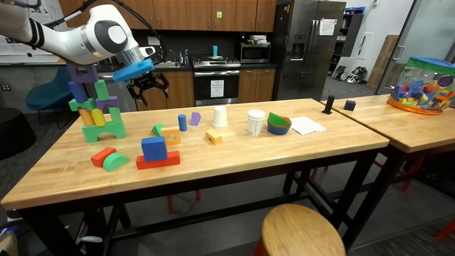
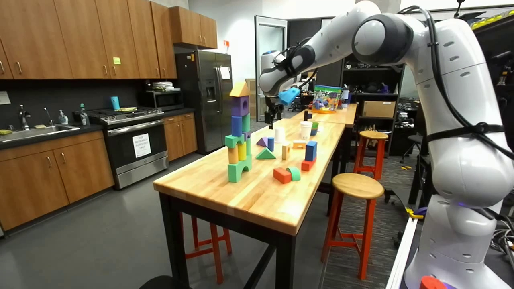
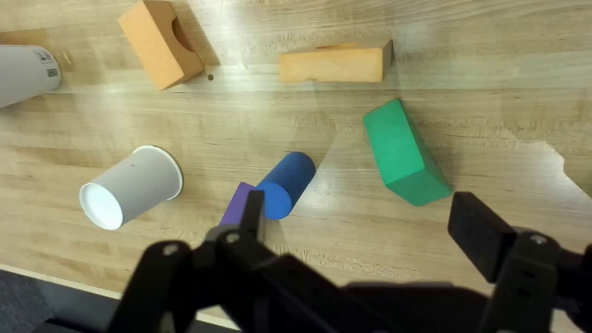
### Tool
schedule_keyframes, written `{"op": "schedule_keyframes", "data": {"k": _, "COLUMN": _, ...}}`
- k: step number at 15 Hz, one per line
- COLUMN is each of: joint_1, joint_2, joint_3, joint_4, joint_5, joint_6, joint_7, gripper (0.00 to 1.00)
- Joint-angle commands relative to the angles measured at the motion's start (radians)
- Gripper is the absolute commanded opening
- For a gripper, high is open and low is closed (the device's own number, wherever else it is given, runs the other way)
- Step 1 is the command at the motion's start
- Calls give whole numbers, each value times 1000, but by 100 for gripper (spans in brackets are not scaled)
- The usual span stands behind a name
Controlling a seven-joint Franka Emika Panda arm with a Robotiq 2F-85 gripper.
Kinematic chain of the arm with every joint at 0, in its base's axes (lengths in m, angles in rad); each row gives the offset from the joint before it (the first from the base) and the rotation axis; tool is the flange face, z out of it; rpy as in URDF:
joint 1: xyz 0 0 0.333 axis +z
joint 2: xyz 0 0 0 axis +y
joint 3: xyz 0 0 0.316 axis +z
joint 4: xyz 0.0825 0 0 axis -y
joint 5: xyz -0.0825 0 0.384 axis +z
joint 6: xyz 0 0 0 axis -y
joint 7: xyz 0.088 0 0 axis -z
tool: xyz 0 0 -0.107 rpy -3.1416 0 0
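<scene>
My gripper (image 3: 358, 206) hangs above the table, open and holding nothing. In the wrist view, a blue cylinder (image 3: 291, 178) and a purple block (image 3: 236, 206) lie below one finger, which hides part of the purple one. Nearer the opposite finger is a green triangular block (image 3: 397, 148). Two orange blocks sit further up that view: an arch (image 3: 159, 48) and a block with a hole (image 3: 333, 65). An upturned white cup (image 3: 138, 180) stands to the left. In an exterior view the gripper (image 1: 155, 97) is well above the tabletop, apart from every block.
A tall block tower (image 2: 241, 140) topped by an orange triangle (image 2: 239, 89) stands near the table's end; the arm passes before its top in an exterior view. A blue block (image 1: 154, 149) rests on a red bar (image 1: 158, 161). Further along are a paper cup (image 1: 255, 124) and bowls (image 1: 278, 128).
</scene>
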Motion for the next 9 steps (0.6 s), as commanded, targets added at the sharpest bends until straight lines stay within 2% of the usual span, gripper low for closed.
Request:
{"op": "schedule_keyframes", "data": {"k": 1, "joint_1": -5, "joint_2": -2, "joint_3": 4, "joint_4": 4, "joint_5": -1, "joint_6": -4, "joint_7": -1, "gripper": 100}}
{"op": "schedule_keyframes", "data": {"k": 5, "joint_1": -31, "joint_2": 27, "joint_3": 28, "joint_4": 15, "joint_5": 49, "joint_6": -22, "joint_7": -120, "gripper": 100}}
{"op": "schedule_keyframes", "data": {"k": 9, "joint_1": -99, "joint_2": 113, "joint_3": 60, "joint_4": 76, "joint_5": 164, "joint_6": -25, "joint_7": -269, "gripper": 100}}
